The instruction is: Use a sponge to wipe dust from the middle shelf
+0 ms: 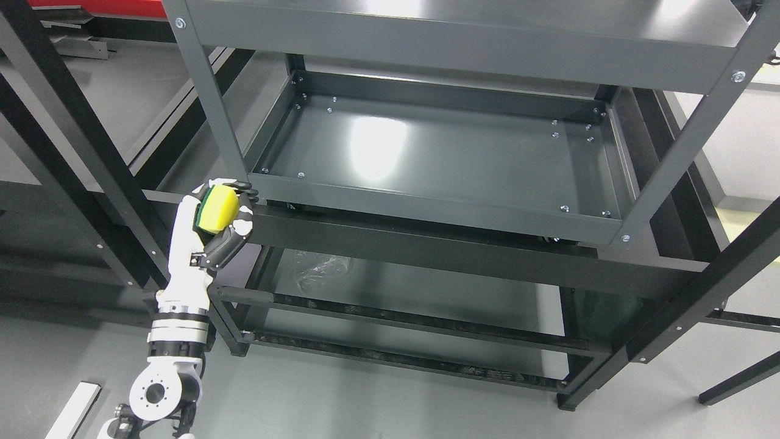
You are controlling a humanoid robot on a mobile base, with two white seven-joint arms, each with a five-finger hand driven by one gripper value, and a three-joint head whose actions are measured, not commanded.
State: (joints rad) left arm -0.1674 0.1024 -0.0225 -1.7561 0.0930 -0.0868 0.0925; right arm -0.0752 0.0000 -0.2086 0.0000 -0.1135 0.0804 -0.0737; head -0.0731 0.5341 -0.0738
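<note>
A yellow sponge with a green scrub layer (219, 210) is gripped in my left hand (218, 214), whose white and black fingers curl around it. The hand is raised just outside the near left corner of the dark grey middle shelf tray (426, 210), level with its front rim. The tray's flat metal floor (439, 155) shines with a reflection and holds nothing. The top shelf (463, 52) overhangs it. My right arm does not show.
The shelf's front left post (210, 97) stands directly above my hand. A black crossbeam (426, 247) runs below the tray. A crumpled clear plastic bag (320, 268) lies on the lower shelf. Black frame posts (79, 140) stand at left; grey floor (365, 405) lies below.
</note>
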